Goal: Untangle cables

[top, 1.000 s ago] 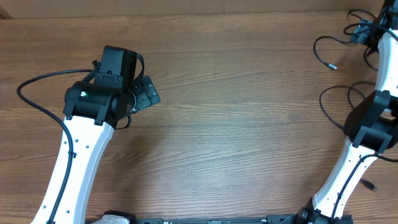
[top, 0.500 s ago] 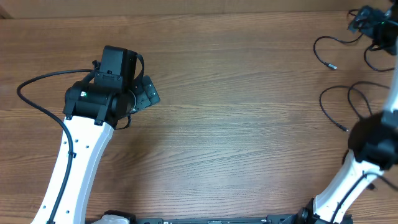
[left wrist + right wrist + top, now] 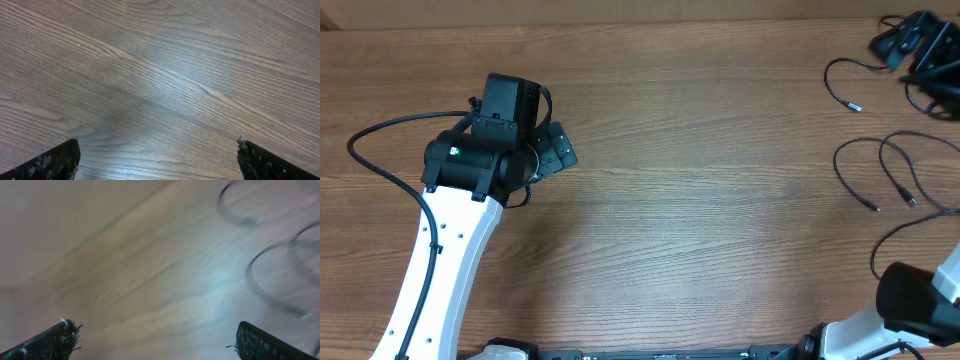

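Claws (image 3: 157, 141) (image 3: 152, 323) wide open, apparently empty

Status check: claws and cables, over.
Left claw open, empty, over table. Right claw open, empty, at far-right corner. Cables loose along right edge, none held. Nothing in the way.

Overhead: bright, even, sharp.
Left wrist: sharp, evenly lit.
Right wrist: motion-blurred; pale glare ahead of end effector (image 3: 152, 330).

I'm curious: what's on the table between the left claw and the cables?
Nothing. The overhead view shows only bare table between the left claw and the cables.
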### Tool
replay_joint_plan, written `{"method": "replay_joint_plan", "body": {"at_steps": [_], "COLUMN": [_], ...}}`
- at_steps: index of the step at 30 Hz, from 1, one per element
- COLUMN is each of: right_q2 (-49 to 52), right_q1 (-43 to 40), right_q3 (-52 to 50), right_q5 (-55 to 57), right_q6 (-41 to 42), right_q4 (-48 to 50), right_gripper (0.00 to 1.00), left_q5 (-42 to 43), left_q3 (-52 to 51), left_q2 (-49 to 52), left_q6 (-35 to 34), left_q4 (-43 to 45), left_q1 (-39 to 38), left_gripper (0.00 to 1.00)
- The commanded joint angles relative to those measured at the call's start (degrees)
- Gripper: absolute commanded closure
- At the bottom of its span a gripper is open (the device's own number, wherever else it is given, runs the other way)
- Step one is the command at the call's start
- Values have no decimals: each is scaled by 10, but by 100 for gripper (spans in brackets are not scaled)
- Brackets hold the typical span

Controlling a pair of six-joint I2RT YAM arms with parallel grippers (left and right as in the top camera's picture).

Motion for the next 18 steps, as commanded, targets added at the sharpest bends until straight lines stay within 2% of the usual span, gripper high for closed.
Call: {"method": "replay_joint_plan", "body": {"at_steps": [1, 10, 18], "right_q2": [-2, -2, -2], "right_q1": [23, 86, 95], "right_q3": [3, 3, 3], "right_q5": [-67, -68, -67], "right_q6": [0, 0, 0], "right_q4": [-12, -12, -12], "right_gripper": [0, 0, 0], "left_q5": [-8, -8, -8], "left_q3": [9, 9, 9], "left_q2": [5, 5, 5], "left_q6": [-5, -5, -5], "left_q4": [1, 1, 1], "left_q1": [3, 3, 3], "left_gripper": [0, 0, 0]}}
